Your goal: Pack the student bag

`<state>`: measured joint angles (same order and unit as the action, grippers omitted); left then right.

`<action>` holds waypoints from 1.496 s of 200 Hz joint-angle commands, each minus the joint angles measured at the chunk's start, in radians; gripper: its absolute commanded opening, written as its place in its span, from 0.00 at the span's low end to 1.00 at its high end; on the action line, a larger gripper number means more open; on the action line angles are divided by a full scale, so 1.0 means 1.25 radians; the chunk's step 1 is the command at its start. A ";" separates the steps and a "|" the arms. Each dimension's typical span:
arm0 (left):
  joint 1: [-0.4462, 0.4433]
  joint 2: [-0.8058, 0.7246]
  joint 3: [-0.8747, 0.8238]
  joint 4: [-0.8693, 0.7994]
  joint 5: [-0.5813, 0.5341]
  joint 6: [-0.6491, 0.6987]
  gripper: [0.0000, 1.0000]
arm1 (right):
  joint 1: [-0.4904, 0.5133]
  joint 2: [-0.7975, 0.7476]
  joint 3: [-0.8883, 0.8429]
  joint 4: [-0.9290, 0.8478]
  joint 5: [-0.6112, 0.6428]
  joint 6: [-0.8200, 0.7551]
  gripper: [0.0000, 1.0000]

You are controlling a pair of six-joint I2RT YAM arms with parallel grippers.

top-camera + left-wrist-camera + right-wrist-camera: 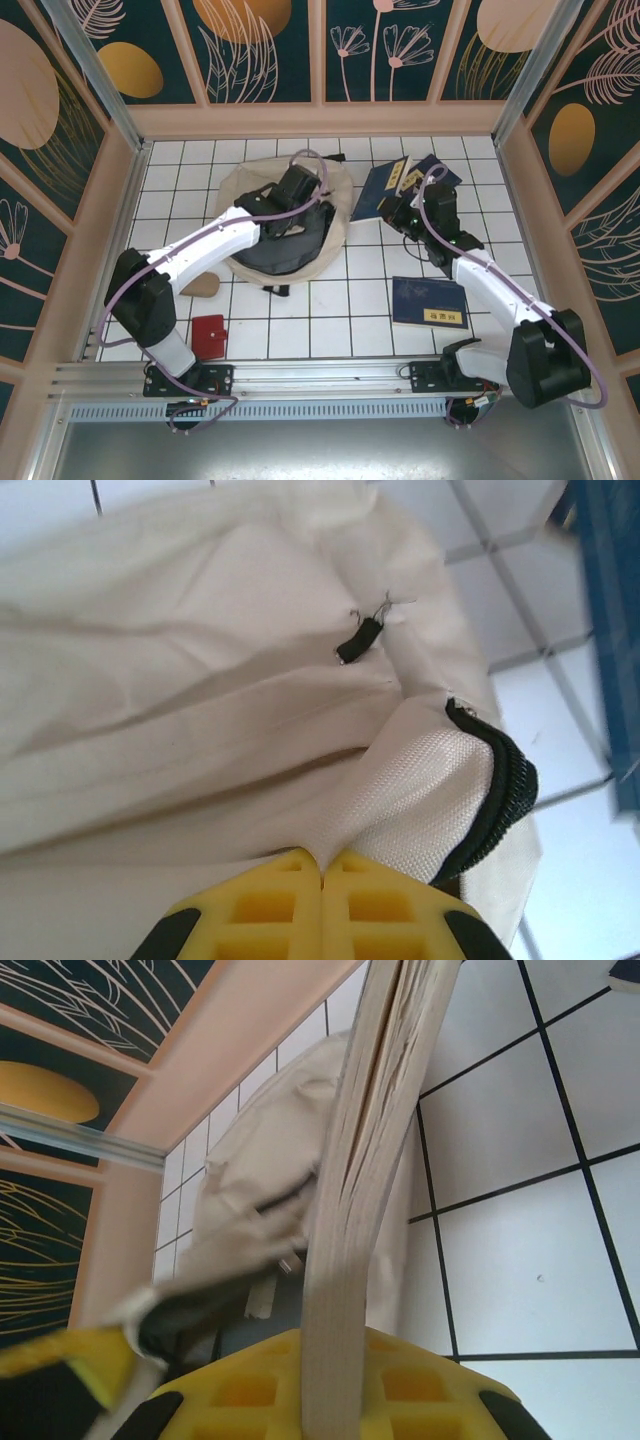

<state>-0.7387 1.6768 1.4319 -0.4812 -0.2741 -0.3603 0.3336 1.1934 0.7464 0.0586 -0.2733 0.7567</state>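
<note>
The student bag [262, 180] is a beige fabric backpack lying at the back left of the tiled table, its dark opening [278, 255] facing the near side. My left gripper [303, 212] sits over its right part. In the left wrist view the left gripper [322, 865] is shut on a fold of the bag's woven cream fabric [420, 780], right beside the black zipper edge [512, 790]. My right gripper [405, 214] is shut on a navy book [380, 190] just right of the bag. The book's page edges [370, 1180] rise between the right gripper's [335, 1350] yellow fingers, with the bag [260, 1175] behind.
A second navy book with a yellow label [428, 302] lies at the near right and another [440, 168] at the back right. A small red flat item [209, 335] and a tan piece [200, 287] lie at the near left. Wooden walls enclose the table.
</note>
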 commanded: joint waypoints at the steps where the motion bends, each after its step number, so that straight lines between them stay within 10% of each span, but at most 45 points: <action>1: -0.001 0.048 0.122 0.059 -0.030 -0.020 0.00 | -0.002 -0.052 -0.009 -0.011 -0.022 -0.028 0.02; 106: -0.001 0.150 0.280 0.047 -0.009 0.038 0.00 | 0.141 -0.127 -0.094 0.051 -0.116 0.017 0.03; 299: 0.005 0.056 0.248 0.038 0.051 0.002 0.00 | 0.230 0.373 0.067 0.511 -0.127 0.087 0.00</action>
<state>-0.7330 1.8053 1.7439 -0.4797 -0.2169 -0.3450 0.6106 1.6104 0.7521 0.5793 -0.4278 0.8520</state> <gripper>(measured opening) 0.049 0.121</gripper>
